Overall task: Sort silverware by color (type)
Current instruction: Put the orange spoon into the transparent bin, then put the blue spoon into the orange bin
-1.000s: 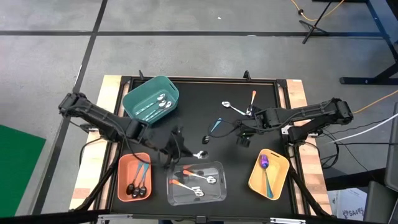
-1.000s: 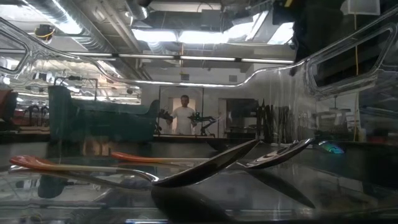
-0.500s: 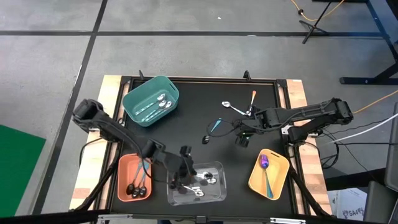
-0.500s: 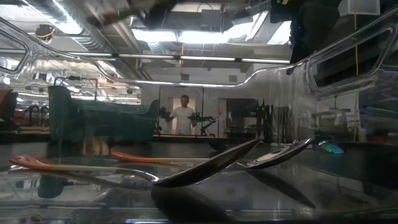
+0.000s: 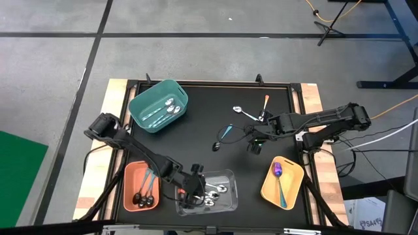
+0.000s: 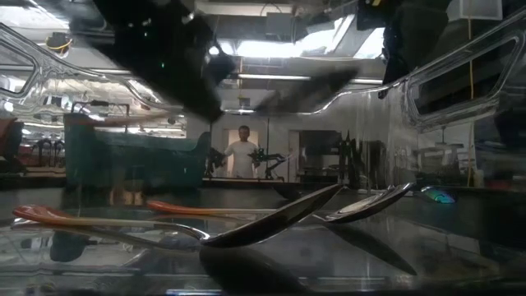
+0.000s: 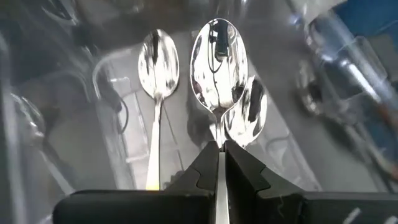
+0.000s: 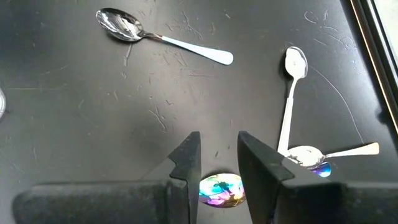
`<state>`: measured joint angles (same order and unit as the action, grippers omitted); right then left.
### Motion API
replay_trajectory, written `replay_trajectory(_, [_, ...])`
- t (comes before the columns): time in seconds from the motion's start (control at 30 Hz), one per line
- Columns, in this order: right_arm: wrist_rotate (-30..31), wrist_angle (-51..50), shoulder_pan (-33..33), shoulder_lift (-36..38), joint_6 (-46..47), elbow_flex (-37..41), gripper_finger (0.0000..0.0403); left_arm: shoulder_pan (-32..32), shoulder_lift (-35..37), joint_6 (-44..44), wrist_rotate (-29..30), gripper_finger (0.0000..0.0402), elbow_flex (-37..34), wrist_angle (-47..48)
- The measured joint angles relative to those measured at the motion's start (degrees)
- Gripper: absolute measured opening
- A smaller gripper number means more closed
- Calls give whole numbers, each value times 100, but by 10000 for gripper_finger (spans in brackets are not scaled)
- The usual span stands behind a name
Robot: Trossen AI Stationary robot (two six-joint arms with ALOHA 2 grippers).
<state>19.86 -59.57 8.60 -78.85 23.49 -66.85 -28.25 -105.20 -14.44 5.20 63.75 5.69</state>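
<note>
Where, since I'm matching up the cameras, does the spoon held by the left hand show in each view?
High view: spoon at the left hand, over the clear bin.
Low view: dark shape near the top, above the spoons lying in the bin.
Left wrist view: centre, handle clamped in the hand.
Right wrist view: not in it.
Shared landmark: the clear bin.

A black worktop (image 5: pixel 202 124) with pale wooden side edges carries four bins: a teal plastic bin (image 5: pixel 140 104) at the far left, a salmon bin (image 5: pixel 130 176) and a clear plastic bin (image 5: pixel 225 199) along the near edge, and a yellow bin (image 5: pixel 294 179) at the near right. Grey floor (image 5: pixel 59 65) surrounds it. A person (image 6: pixel 243 153) stands in the room beyond.
</note>
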Motion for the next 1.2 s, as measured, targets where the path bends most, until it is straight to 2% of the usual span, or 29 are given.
replay_trajectory(0.43, [0, 0, 0, 0, 11, 0, 92, 9, -333, 0, 6, 12, 0, -23])
replay_trajectory(0.8, [0, 0, 0, 0, 20, 0, 92, 11, -451, 0, 367, 52, 0, -43])
replay_trajectory(1.2, [0, 0, 0, 0, 20, 0, 92, 7, -451, -3, 358, 82, 0, -43])
